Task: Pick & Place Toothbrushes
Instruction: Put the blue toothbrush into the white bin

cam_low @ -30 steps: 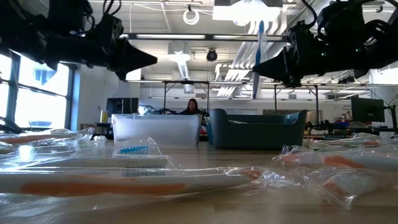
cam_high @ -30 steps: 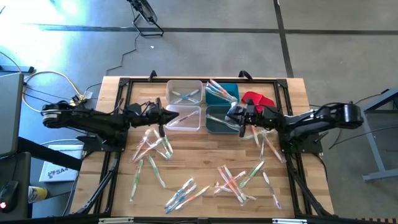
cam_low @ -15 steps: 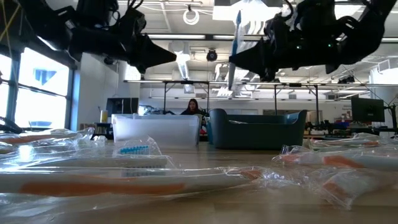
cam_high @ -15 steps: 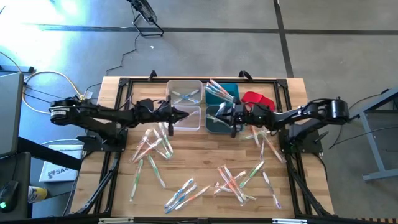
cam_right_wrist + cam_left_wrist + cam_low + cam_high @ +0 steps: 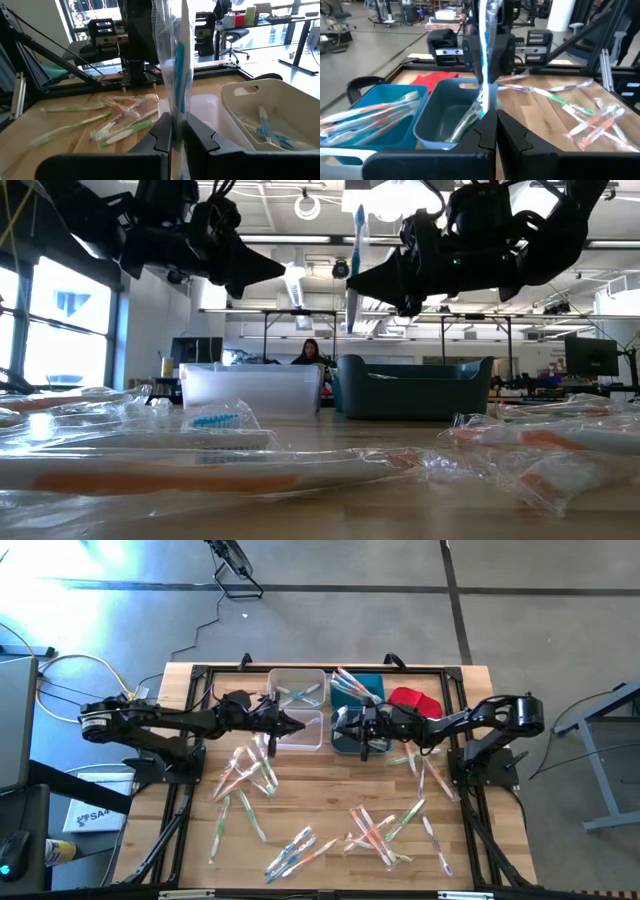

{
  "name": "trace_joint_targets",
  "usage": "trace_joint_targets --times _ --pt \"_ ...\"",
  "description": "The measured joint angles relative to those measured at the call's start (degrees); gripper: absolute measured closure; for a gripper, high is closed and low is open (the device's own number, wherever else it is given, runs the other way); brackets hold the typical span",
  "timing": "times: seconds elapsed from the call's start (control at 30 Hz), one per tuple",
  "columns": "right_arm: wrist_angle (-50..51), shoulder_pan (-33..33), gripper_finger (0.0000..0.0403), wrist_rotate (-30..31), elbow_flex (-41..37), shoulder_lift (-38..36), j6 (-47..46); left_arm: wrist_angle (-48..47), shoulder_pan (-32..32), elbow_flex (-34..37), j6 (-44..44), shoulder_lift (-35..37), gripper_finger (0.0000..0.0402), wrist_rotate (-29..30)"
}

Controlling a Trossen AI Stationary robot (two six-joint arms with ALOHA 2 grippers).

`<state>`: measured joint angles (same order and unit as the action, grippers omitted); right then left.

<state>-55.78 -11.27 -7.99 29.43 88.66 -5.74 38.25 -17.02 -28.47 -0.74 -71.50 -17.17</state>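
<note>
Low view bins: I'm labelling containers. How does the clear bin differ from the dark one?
The clear bin is see-through; the dark bin is opaque blue-grey. The clear bin stands lower with a flat rim; the dark bin is taller, its rim dipping between raised ends. Both sit side by side on the table.

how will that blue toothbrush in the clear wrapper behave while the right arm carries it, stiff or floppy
The blue-accented plastic toothbrush in its clear wrapper probably stays stiff: it stands straight up from the shut right tool without sagging. Its loose, crinkled film looks slippery, so it might slide in the grip. It seems light, being thin, and the tool holds it by one end alone.
</note>
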Motion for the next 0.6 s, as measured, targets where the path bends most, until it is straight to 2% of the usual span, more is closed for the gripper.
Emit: trace_joint_targets --times 0.4,0.6 --pt "0.0 0.0 0.0385 0.5 0.0 0.0 1.2 7.9 0.1 0.0 1.3 -2.5 0.0401 -0.4" --pt "0.1 0.0 0.0385 0.4 0.0 0.0 1.2 8.5 0.1 0.0 1.3 -3.8 0.0401 3.2"
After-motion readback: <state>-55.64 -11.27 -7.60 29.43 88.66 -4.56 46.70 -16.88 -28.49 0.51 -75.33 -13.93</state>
